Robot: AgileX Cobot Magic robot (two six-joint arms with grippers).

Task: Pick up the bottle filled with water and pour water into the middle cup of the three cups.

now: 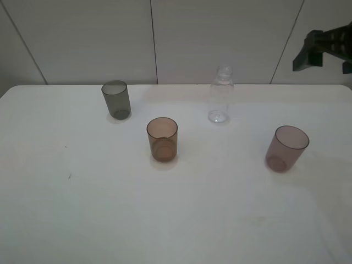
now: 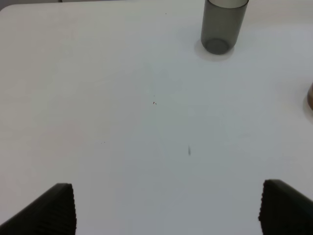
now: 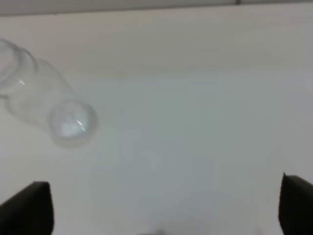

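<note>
The clear, capless bottle (image 1: 221,94) stands upright at the back of the white table (image 1: 82,209). The right wrist view shows the bottle (image 3: 46,100) blurred, ahead of my right gripper (image 3: 161,208) and off to one side. That gripper is open with nothing between its fingers. In the high view my right gripper (image 1: 309,55) hovers at the far right, above the table. The amber middle cup (image 1: 162,139) stands between the grey cup (image 1: 116,99) and the pinkish cup (image 1: 287,148). My left gripper (image 2: 166,210) is open over bare table, with the grey cup (image 2: 222,24) far ahead.
A sliver of the amber cup (image 2: 310,98) shows at the edge of the left wrist view. A panelled wall (image 1: 165,38) rises right behind the table's back edge. All the cups stand upright and well apart from each other.
</note>
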